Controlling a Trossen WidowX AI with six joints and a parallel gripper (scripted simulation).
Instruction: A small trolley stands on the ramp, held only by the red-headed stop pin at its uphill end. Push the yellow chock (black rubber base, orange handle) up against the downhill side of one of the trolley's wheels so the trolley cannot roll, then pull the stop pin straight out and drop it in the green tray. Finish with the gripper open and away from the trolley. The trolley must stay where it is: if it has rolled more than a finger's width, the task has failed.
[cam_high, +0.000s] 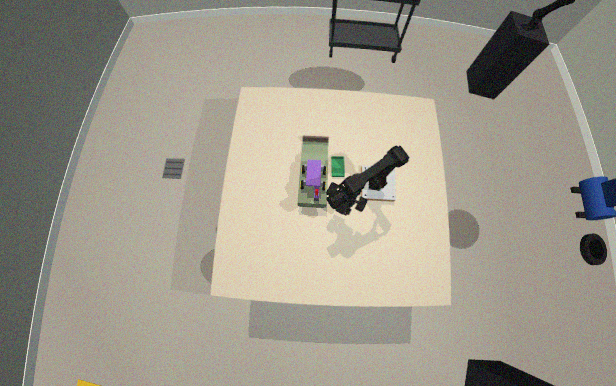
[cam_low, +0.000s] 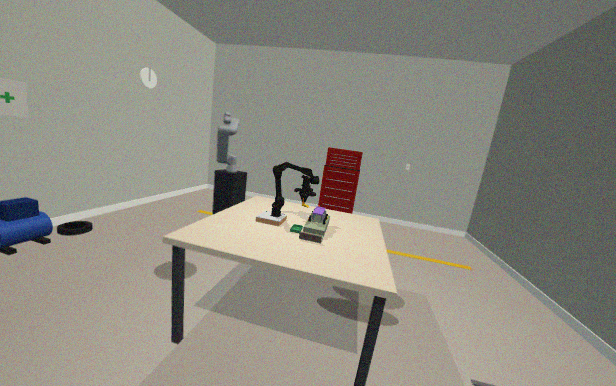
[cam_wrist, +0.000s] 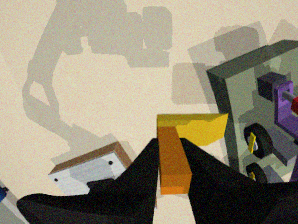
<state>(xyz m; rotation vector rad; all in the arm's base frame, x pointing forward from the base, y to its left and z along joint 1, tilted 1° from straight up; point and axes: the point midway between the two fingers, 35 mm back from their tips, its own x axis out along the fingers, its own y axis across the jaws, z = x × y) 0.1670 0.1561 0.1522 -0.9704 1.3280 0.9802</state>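
Observation:
My gripper (cam_low: 303, 199) (cam_wrist: 168, 143) is shut on the orange handle of the yellow chock (cam_low: 305, 205) (cam_wrist: 202, 130) and holds it in the air beside the ramp's pin end. The chock's rubber base is not visible. The purple trolley (cam_high: 314, 172) (cam_low: 319, 211) (cam_wrist: 281, 114) stands on the green ramp (cam_high: 315, 149) (cam_low: 314, 230) (cam_wrist: 240, 100). The red-headed stop pin (cam_high: 316, 191) (cam_wrist: 295, 105) is at the trolley's uphill end. The green tray (cam_high: 338, 166) (cam_low: 296, 228) lies beside the ramp. In the top view the arm hides the fingers and chock.
The arm's white base plate (cam_high: 388, 192) (cam_low: 272, 216) (cam_wrist: 82, 172) is on the same side of the ramp as the tray. A low wall (cam_high: 315, 138) crosses the ramp's downhill end. A dark block (cam_wrist: 272, 84) stands at the pin end of the ramp.

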